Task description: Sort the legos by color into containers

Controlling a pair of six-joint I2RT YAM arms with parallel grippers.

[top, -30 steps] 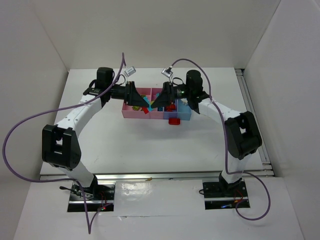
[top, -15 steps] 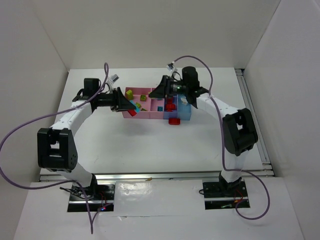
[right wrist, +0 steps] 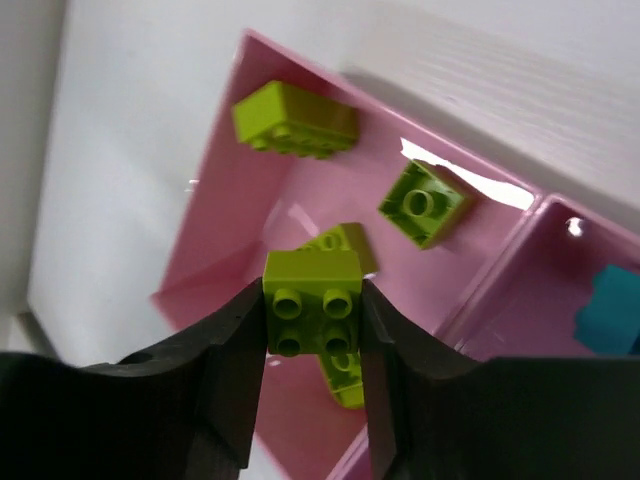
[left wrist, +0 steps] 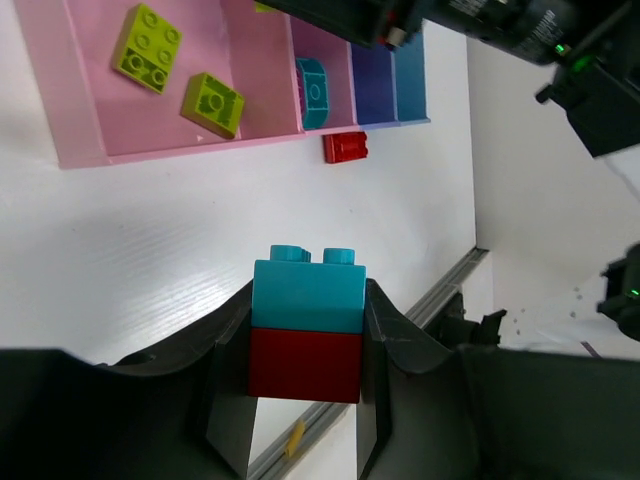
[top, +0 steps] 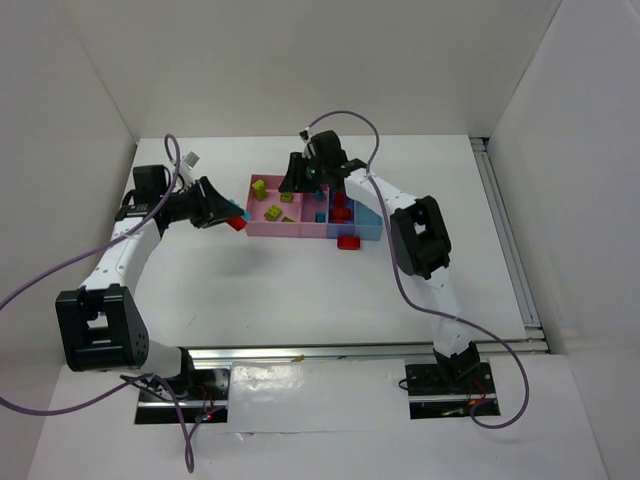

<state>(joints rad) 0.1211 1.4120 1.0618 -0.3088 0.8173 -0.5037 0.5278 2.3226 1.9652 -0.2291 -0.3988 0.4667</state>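
Note:
My left gripper hangs over the table just left of the row of bins. It is shut on a cyan brick stuck on a red brick. My right gripper is over the wide pink bin and shut on a lime green brick. Several lime green bricks lie in that bin. A cyan brick lies in the narrow pink bin. Red bricks sit in the periwinkle bin. The light blue bin is at the right end.
A loose red brick lies on the table just in front of the periwinkle and light blue bins; it also shows in the left wrist view. White walls stand on both sides of the table. A metal rail runs along the right edge.
My left gripper has drawn back to the left, out from over the bins, with the cyan and red stack. My right gripper has moved left from the narrow bins to over the wide pink bin.

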